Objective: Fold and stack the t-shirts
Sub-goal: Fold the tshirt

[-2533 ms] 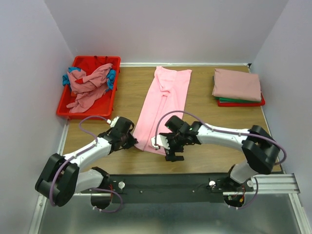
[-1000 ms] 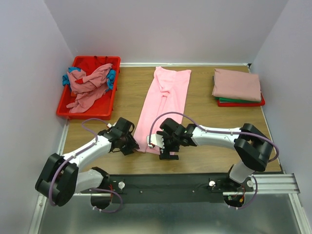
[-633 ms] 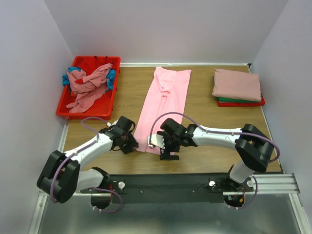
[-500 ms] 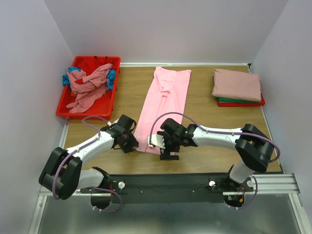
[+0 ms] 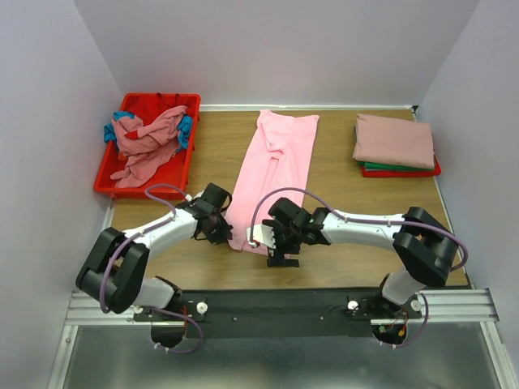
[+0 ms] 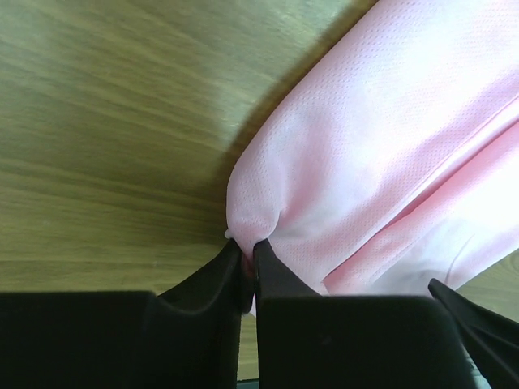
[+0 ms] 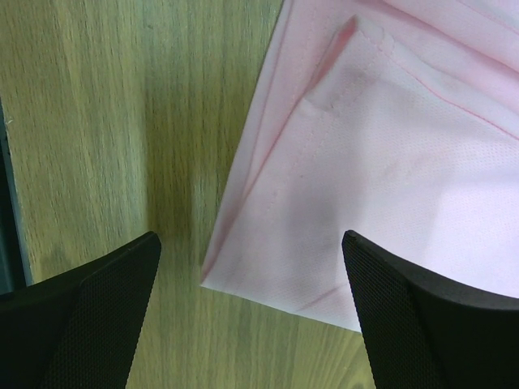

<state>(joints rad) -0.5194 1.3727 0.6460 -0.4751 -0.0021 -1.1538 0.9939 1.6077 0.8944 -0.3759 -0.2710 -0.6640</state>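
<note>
A bright pink t-shirt (image 5: 276, 166), folded into a long strip, runs from the back of the wooden table toward me. My left gripper (image 5: 229, 235) is shut on its near left corner; in the left wrist view the two black fingers (image 6: 248, 250) pinch a bunched fold of the pink t-shirt (image 6: 365, 154). My right gripper (image 5: 272, 243) hovers open over the near right corner. In the right wrist view its gripper (image 7: 251, 243) straddles that flat corner of the pink t-shirt (image 7: 365, 178) without touching it.
A red bin (image 5: 109, 185) at the back left holds crumpled dusty rose and teal shirts (image 5: 146, 142). At the back right is a folded stack with a dusty rose shirt (image 5: 395, 139) on top, green and red beneath. Walls enclose the table.
My left arm stayed at the shirt's near left corner and its jaws closed on the cloth, bunching it. The right gripper has barely moved and stays open.
</note>
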